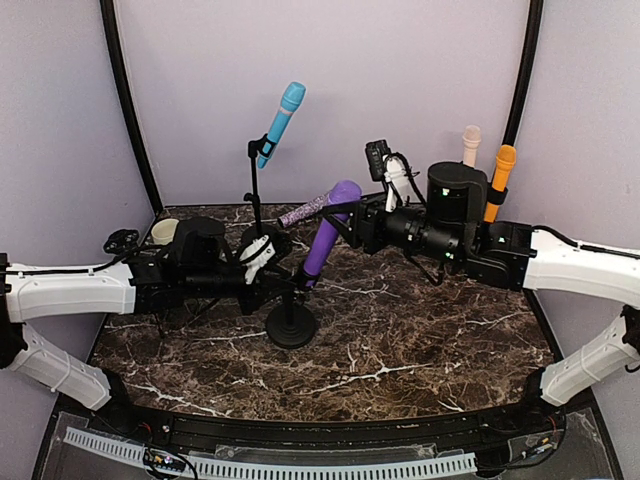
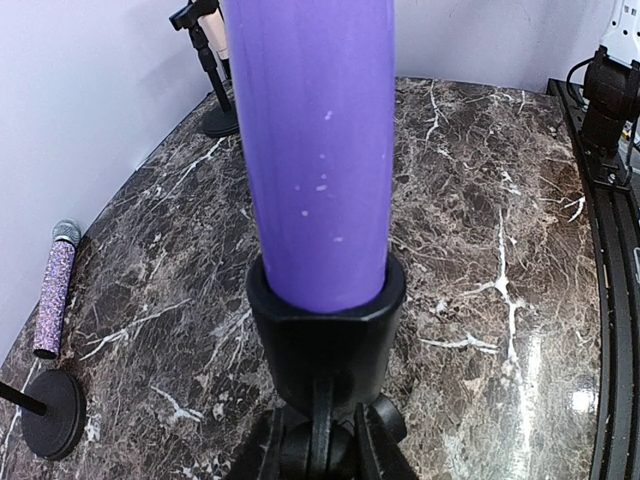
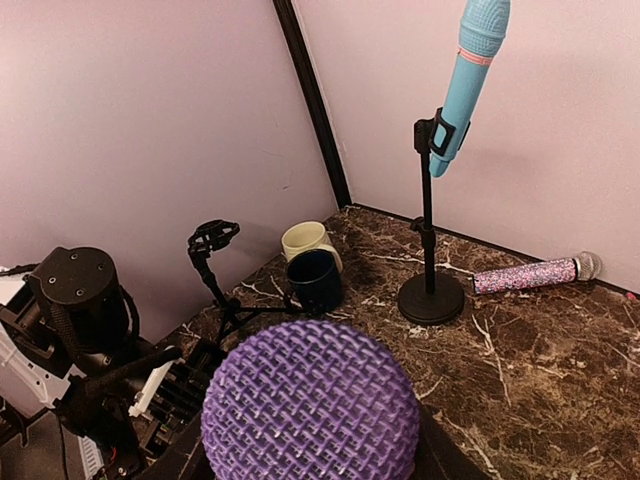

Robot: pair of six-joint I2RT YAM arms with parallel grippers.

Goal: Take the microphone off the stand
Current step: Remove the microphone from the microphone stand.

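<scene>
A purple microphone [image 1: 325,240] leans up and right in the black clip [image 2: 325,320] of a round-based stand [image 1: 291,325] at the table's middle. Its smooth body [image 2: 315,150] fills the left wrist view, seated in the clip. My left gripper [image 2: 318,445] is shut on the stand's joint just under the clip, coming from the left [image 1: 275,265]. My right gripper [image 1: 347,218] comes from the right and is shut on the microphone just below its mesh head [image 3: 310,405]. Dark fingers [image 3: 440,462] show on either side of that head.
A blue microphone [image 1: 280,125] stands on a tall stand at the back. A glitter microphone [image 3: 530,273] lies on the marble beside it. A dark cup [image 3: 315,280], a cream cup [image 3: 305,240] and a small tripod [image 3: 210,260] stand far left. Orange [image 1: 500,175] and beige [image 1: 471,145] microphones stand back right.
</scene>
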